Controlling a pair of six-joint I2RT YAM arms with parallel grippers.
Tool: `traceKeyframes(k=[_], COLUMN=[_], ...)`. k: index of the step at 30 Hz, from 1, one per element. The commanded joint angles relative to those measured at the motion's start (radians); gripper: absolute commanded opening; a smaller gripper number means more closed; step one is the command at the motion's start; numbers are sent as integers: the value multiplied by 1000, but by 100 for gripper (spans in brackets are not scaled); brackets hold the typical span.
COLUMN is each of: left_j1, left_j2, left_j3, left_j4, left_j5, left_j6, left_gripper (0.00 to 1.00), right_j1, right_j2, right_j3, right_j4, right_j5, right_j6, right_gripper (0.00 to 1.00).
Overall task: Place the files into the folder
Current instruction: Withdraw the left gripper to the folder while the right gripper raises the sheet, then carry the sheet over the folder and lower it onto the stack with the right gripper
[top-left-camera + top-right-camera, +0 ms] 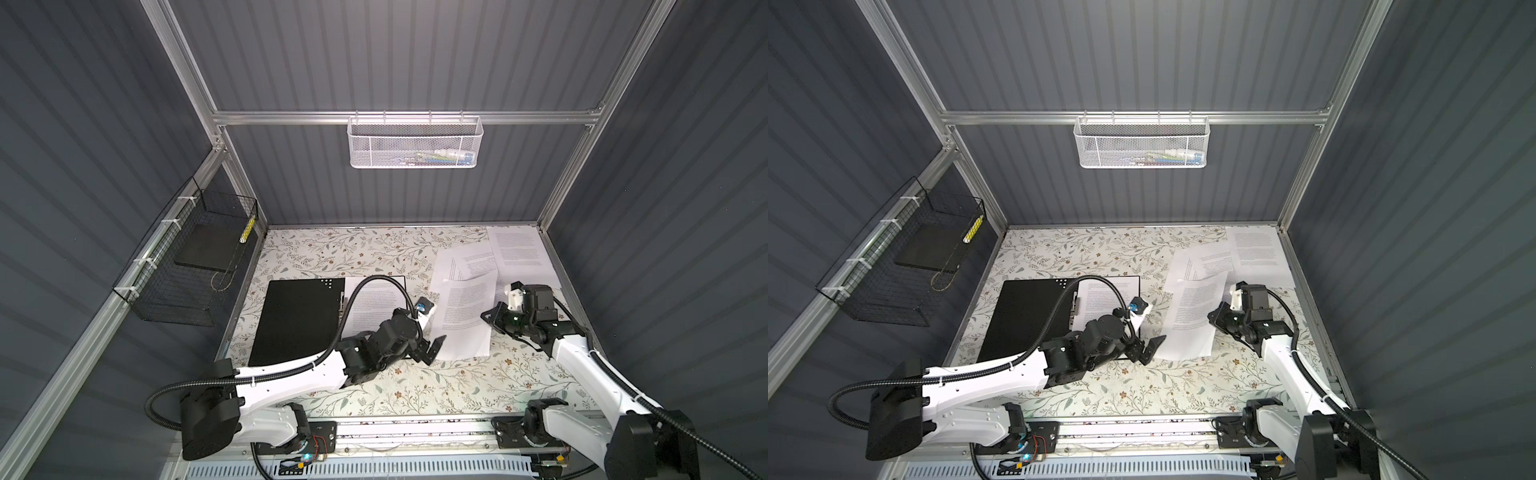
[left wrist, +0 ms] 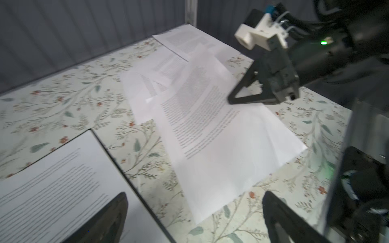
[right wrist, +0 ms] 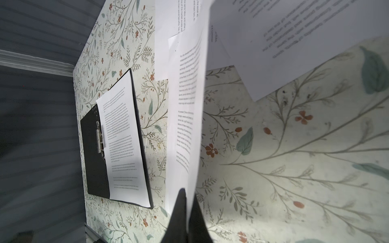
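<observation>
Just right of the open folder [image 1: 299,320], one of the files [image 1: 463,320] is clamped at its right edge by the right gripper [image 1: 487,316]. The left gripper [image 1: 433,350], jaws apart, sits by its near-left corner; bare table [image 1: 415,386] lies in front.

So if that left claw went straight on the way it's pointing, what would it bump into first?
Probably the printed sheet that the right gripper pinches; the open left gripper points at its near edge, though depth is uncertain.
</observation>
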Motion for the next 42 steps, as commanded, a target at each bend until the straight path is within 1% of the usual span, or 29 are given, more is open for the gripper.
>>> traceKeyframes(k=[1, 4, 5, 7, 8, 10, 11, 12, 14, 16, 18, 21, 24, 26, 29, 30, 31, 33, 35, 36, 37, 40, 42], left_j1=[8, 9, 9, 10, 10, 15, 20, 28, 68, 148, 224, 272, 331, 405, 562, 607, 634, 671, 730, 756, 771, 774, 773], left_j2=[-123, -226, -250, -290, -298, -292, -296, -311, -349, -380, -393, -385, -356, -343, -322, -310, -301, -284, -289, -296, -307, -325, -345], left_j3=[-23, -25, -20, 3, 16, 69, 86, 91, 97, 103, 100, 100, 105, 100, 99, 103, 108, 107, 88, 78, 69, 64, 61], left_j4=[-71, -197, -237, -334, -388, -566, -617, -641, -665, -684, -692, -691, -680, -662, -643, -643, -644, -630, -613, -609, -610, -641, -652], left_j5=[-269, -363, -375, -388, -419, -552, -576, -568, -499, -397, -329, -269, -154, -61, 97, 142, 165, 200, 239, 241, 223, 132, 100], left_j6=[-39, -74, -73, -64, -77, -186, -210, -208, -205, -199, -188, -177, -188, -190, -206, -221, -234, -256, -275, -279, -274, -229, -221], left_gripper=[100, 100, 100, 100, 100, 100, 100, 100, 100, 100, 100, 100, 100, 100, 100, 100, 100, 100, 100, 100, 100, 100, 100], right_j1=[63, 134, 156, 207, 233, 292, 317, 340, 372, 406, 443, 499, 535, 545, 547, 547, 548, 544, 539, 534, 528, 516, 517], right_j2=[-26, -39, -38, -21, -7, 34, 53, 89, 139, 195, 254, 350, 419, 445, 461, 464, 464, 468, 486, 501, 523, 605, 668], right_j3=[71, 141, 161, 206, 228, 293, 321, 352, 400, 450, 505, 596, 664, 688, 692, 689, 680, 646, 596, 569, 539, 452, 425], right_j4=[-63, -88, -91, -77, -47, -38, -34, -23, 14, 50, 71, 90, 129, 154, 199, 212, 231, 280, 347, 381, 417, 486, 477], right_j5=[49, 74, 116, 115, 110, 123, 126, 121, 96, 48, 38, 7, -44, -75, -109, -114, -120, -125, -134, -141, -142, -101, -48], right_j6=[8, 21, 29, 56, 64, 69, 70, 73, 85, 98, 103, 108, 125, 136, 156, 161, 163, 172, 196, 212, 223, 251, 247], right_gripper=[0, 0, 0, 0, 0, 0, 0, 0, 0, 0, 0, 0, 0, 0, 0, 0, 0, 0, 0, 0, 0, 0, 0])
